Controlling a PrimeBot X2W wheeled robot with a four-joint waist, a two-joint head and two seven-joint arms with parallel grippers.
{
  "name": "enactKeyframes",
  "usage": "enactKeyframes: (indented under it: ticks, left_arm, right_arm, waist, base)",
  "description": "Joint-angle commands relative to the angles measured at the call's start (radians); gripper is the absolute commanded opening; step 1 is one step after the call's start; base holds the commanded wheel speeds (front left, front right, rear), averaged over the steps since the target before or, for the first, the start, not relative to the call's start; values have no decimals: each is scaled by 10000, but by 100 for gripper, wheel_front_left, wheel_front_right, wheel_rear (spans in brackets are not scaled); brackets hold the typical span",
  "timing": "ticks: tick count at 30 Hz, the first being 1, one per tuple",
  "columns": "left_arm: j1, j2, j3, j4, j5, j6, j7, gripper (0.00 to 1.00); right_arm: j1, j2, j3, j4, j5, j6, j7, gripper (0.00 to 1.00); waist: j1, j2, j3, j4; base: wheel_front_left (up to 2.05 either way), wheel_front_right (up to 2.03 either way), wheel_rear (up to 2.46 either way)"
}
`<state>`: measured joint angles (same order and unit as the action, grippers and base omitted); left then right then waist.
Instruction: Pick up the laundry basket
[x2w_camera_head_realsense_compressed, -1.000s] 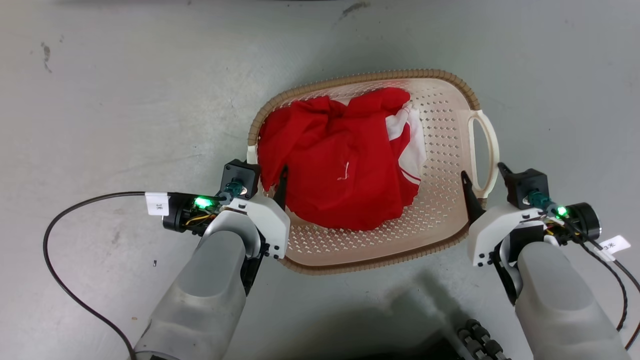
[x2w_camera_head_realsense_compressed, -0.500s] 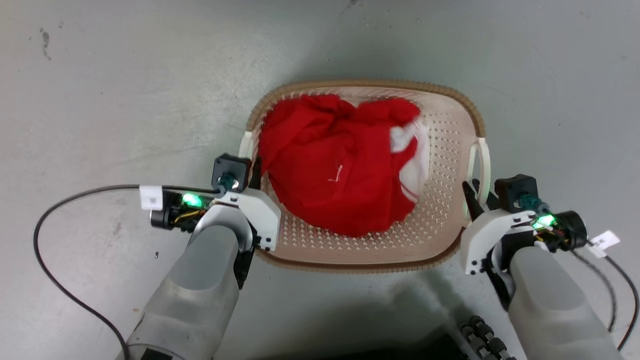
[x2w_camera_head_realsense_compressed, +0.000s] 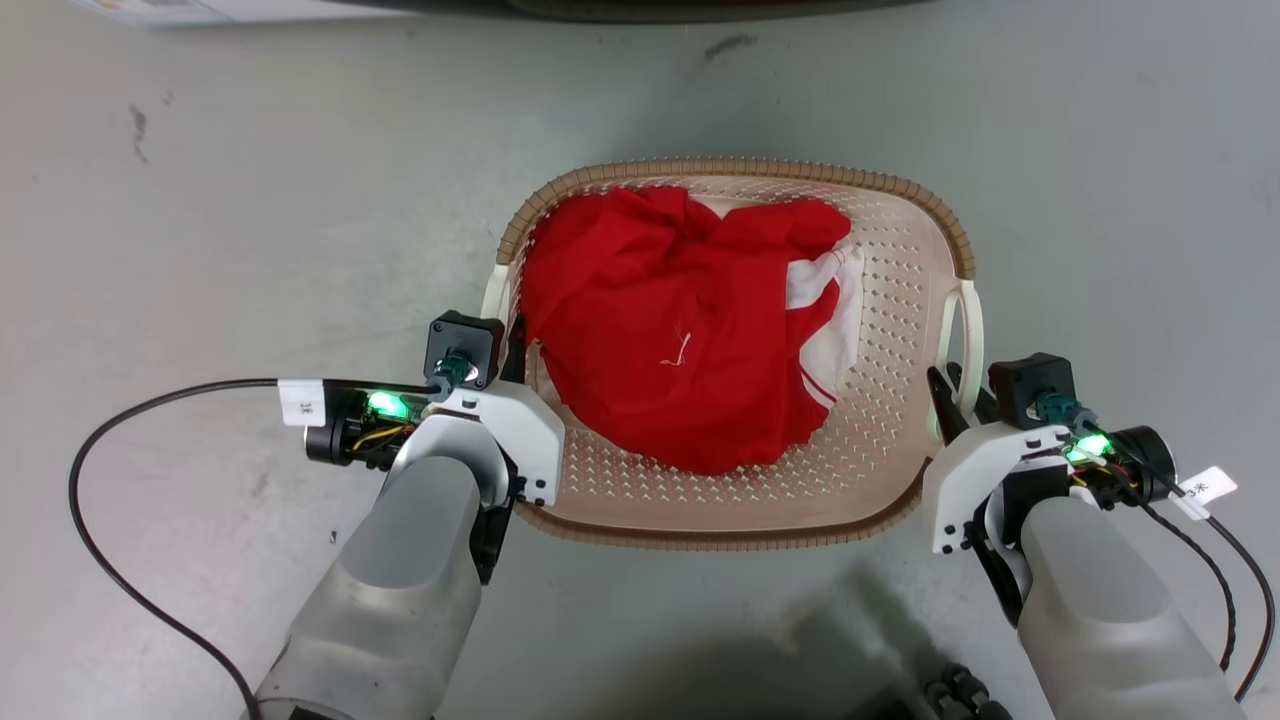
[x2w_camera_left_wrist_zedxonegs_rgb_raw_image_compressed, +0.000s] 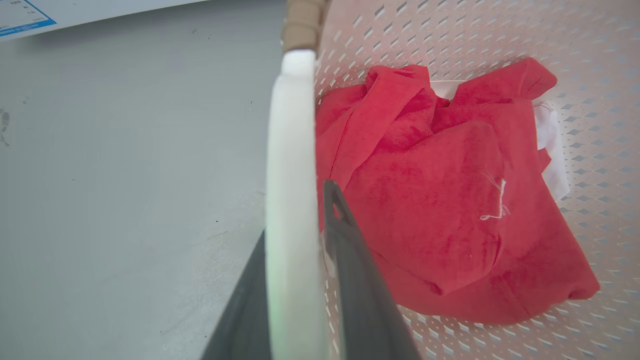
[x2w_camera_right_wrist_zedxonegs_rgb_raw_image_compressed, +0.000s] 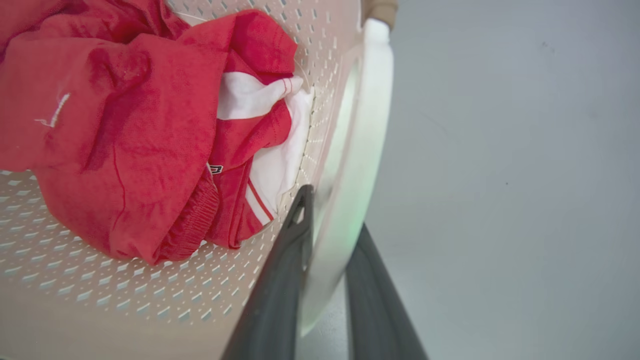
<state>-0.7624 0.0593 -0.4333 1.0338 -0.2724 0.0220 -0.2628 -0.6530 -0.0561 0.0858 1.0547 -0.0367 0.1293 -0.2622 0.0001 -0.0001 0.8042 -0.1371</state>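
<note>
Clamping the basket's two loop handles, both sets of jaws are clenched. In the left wrist view the left jaws' dark fingers (x2w_camera_left_wrist_zedxonegs_rgb_raw_image_compressed: 350, 260) press on either side of the white left handle (x2w_camera_left_wrist_zedxonegs_rgb_raw_image_compressed: 292, 150). The handle is blurred so near the lens and covers most of the outer finger. In the right wrist view the right jaws' fingers (x2w_camera_right_wrist_zedxonegs_rgb_raw_image_compressed: 285, 280) pinch the right handle (x2w_camera_right_wrist_zedxonegs_rgb_raw_image_compressed: 367, 125) the same way, and its lower end is lost between them.

From the head view the left jaws are mostly hidden behind the wrist's black camera block, while one right fingertip shows beside the handle. The laundry basket (x2w_camera_head_realsense_compressed: 900, 290) sits mid-frame between the two forearms, and its near rim is partly covered by the left wrist. Whether it touches the grey floor (x2w_camera_head_realsense_compressed: 250, 200) cannot be told.

A crumpled red garment (x2w_camera_head_realsense_compressed: 660, 330) fills the basket's left and middle, with a white cloth (x2w_camera_head_realsense_compressed: 830, 300) half buried under its right edge. A black cable (x2w_camera_head_realsense_compressed: 100, 450) loops above the floor at lower left. A labelled white panel is cut off at the upper left corner, its print unreadable.
</note>
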Motion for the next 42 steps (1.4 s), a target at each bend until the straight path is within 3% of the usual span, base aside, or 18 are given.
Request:
enactKeyframes:
  ticks: [1,12,25,42]
  left_arm:
    - [157,-165,-177,-93,-14,-156,-31,0]
    - [792,-167,-520,62,-854,-185,-29,0]
    - [1557,-152,-1294,1067,-2012,-297,74,0]
    - [2210,-143,-2152,2133,-3004,-942,2000,0]
  right_arm:
    - [-13,104,39,-15,-110,25,-41,0]
    - [172,106,78,375,-473,14,-41,0]
    - [430,91,1091,1731,-358,12,-12,0]
    - [1173,89,3395,2222,1308,12,1984,0]
  waist:
    - [-1,1,-288,55]
    - [-1,1,-2216,329]
    - [-1,1,-5033,732]
    - [-1,1,-7821,1097]
  base:
    - [0,0,0]
    - [0,0,0]
    - [0,0,0]
    - [0,0,0]
